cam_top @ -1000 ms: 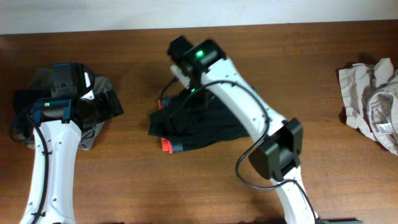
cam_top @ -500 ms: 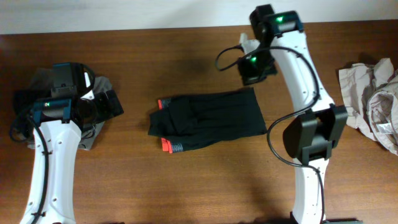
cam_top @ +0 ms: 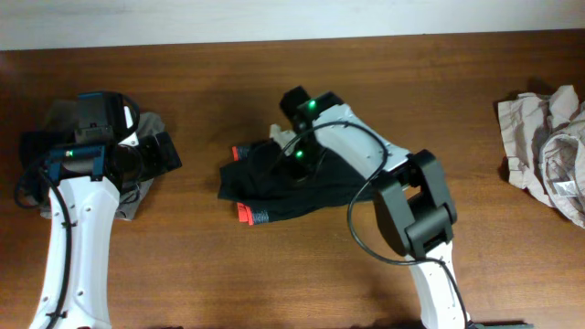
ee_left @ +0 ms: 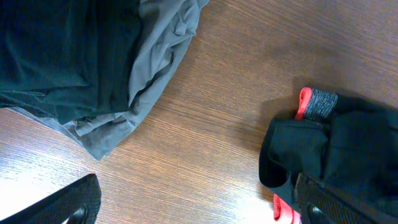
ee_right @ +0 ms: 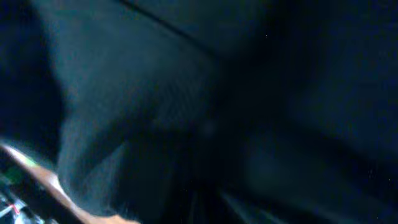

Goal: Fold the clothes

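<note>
Leggings point(cam_top: 260, 194) lie folded on the worktop point(cam_top: 183, 265), right fingers point(cam_top: 272, 148) clenched tight on top of them. Left fingers point(ee_left: 74, 199) hang wide apart at nine o'clock. Beige heap point(cam_top: 535, 137) at three o'clock looks unfolded.

The leggings point(cam_top: 265, 196) are black, with a grey waistband point(ee_left: 322, 104) lined bright red-orange. The table point(cam_top: 183, 82) is brown wood with a fine grain. At the left lie a grey garment point(ee_left: 158, 56) and a dark garment point(ee_left: 56, 56); at the right, beige clothes point(cam_top: 535, 137). The arms point(cam_top: 69, 238) are white with black joints.
</note>
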{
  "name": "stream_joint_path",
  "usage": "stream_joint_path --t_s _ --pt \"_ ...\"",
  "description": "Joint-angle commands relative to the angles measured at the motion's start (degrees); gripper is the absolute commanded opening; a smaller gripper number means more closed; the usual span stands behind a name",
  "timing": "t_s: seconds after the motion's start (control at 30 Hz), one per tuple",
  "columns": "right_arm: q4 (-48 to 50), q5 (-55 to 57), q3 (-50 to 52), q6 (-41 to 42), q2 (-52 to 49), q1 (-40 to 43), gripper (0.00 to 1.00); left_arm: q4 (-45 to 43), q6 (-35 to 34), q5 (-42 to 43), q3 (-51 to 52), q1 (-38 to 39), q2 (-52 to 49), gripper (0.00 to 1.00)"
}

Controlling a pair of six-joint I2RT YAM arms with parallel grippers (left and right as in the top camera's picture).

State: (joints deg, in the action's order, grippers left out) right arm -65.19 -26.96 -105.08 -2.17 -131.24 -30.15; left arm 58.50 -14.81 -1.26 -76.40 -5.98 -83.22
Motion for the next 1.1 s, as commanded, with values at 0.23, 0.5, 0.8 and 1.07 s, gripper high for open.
stream_joint_path --t_s 0.23,0.5,0.8,1.07 --pt "6.54 -14.03 -0.2 -8.85 2.67 -6.49 0.04 -0.11 -0.37 0.44 -0.79 -0.09 1.07 1.0" --pt "7.87 -13.11 -1.05 -12.57 6.58 -5.53 0.04 -0.11 -0.37 0.44 -0.79 -0.09 1.07 0.99" --pt "11.41 0.92 -1.09 2.99 11.61 1.62 0.04 -0.11 -0.37 0.44 -0.79 -0.09 1.07 1.0" --pt "10.71 8.81 -0.83 11.21 5.2 3.67 0.04 -0.11 -0.37 0.44 -0.79 -0.09 1.07 0.99"
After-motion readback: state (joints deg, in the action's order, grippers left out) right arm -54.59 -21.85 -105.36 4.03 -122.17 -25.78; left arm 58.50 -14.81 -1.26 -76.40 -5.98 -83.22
